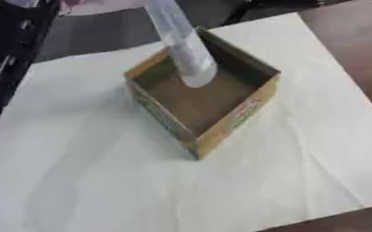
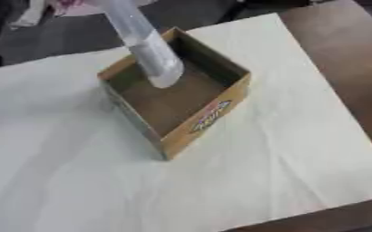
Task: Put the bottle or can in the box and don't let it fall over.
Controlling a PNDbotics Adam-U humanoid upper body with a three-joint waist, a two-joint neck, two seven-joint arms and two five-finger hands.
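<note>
An open yellow-brown cardboard box (image 1: 245,115) stands on the white cloth, turned so one corner points toward me. A pale, see-through bottle (image 1: 185,47) comes down from the upper edge, tilted, with its rounded lower end above the box, not yet inside. That end does not touch the box floor (image 2: 169,102). The bottle's upper end runs out of view, so what holds it is hidden. Part of one of my arms shows at the left edge.
The white cloth (image 1: 102,181) covers most of the brown table (image 2: 340,54), which is bare along the right side and near corner. The dark structure (image 1: 7,54) at the left edge is part of my arm. Something pink (image 2: 70,7) shows at the top edge.
</note>
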